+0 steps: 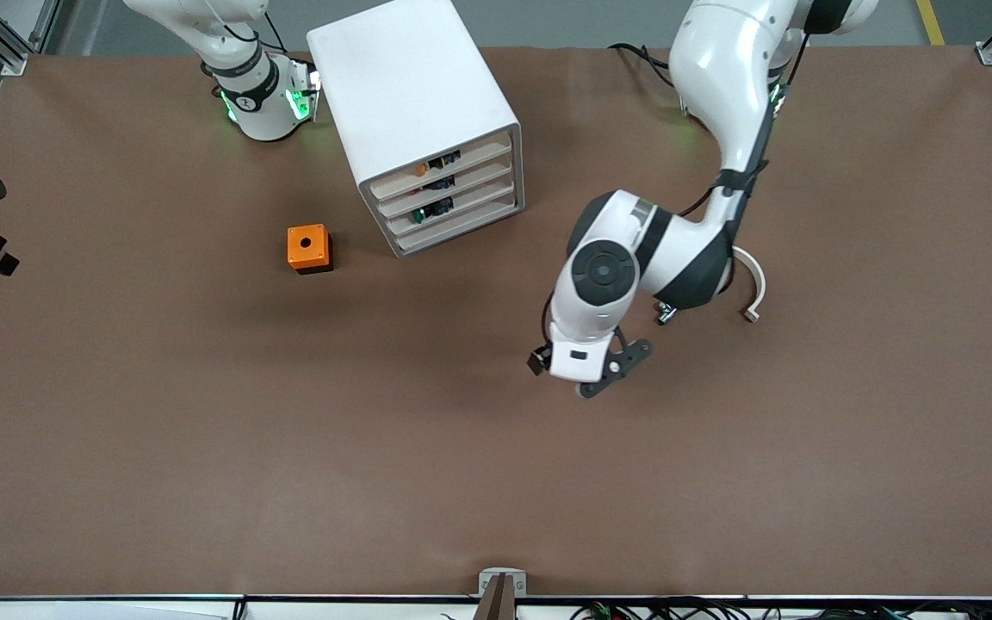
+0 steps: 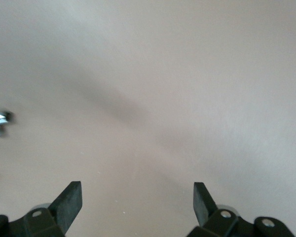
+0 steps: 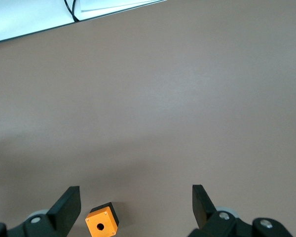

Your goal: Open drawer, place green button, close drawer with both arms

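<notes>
At the right arm's end of the table, close to the robots' side: right arm (image 1: 248,82) waiting beside the white cabinet (image 1: 401,82), green lights glowing on its base. Right gripper (image 3: 135,197) held over bare brown table (image 1: 203,448), fingers (image 3: 69,200) spread wide and holding nothing, the orange cube showing between them in the right wrist view.

Next along, nearer the front camera than the arm's base and just beside the cabinet's lower corner without touching it: orange cube (image 1: 309,248) with a round hole in its top face, resting on a dark base.

Toward the middle, standing at an angle: the cabinet, three like drawer fronts stacked on the face turned toward the front camera. Third from the top, the drawer (image 1: 461,211), pushed in and level with its two neighbours. Seen in the gap just above that front, inside the drawer: the button (image 1: 419,216), green cap toward the cabinet's corner. Small dark and orange parts visible in the gaps of the two drawers above; too small to name.

Farther toward the left arm's end: left arm (image 1: 724,95) bent down and forward, well apart from the cabinet. Left gripper (image 2: 137,195) low over open table, fingers (image 2: 71,197) spread wide, nothing between them but tabletop.
</notes>
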`<act>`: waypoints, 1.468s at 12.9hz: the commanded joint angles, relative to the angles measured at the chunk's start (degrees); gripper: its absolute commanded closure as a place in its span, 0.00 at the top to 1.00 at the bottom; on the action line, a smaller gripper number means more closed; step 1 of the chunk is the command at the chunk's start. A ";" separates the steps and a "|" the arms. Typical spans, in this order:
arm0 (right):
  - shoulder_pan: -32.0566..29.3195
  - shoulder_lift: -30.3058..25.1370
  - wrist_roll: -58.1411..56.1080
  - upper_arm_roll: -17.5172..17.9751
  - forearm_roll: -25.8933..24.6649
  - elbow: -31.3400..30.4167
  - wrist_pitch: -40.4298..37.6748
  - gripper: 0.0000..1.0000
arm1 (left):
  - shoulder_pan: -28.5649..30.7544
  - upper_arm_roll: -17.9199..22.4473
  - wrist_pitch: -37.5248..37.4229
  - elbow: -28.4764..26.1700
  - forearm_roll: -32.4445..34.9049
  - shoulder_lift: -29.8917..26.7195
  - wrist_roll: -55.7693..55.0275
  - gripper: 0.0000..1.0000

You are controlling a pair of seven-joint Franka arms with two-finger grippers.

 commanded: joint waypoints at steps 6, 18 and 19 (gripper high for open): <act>-1.08 0.03 -1.05 0.41 -0.30 1.50 -1.96 1.00 | 3.19 -0.28 -5.90 -1.52 10.00 -7.28 4.90 0.99; -0.64 0.03 -0.79 0.67 -0.30 1.50 -1.96 1.00 | 16.62 -0.37 -25.76 -1.70 9.75 -27.23 36.11 0.99; -0.64 0.03 -1.05 0.67 -0.39 1.50 -1.87 1.00 | 17.68 -0.55 -26.12 -1.96 9.65 -28.38 38.13 1.00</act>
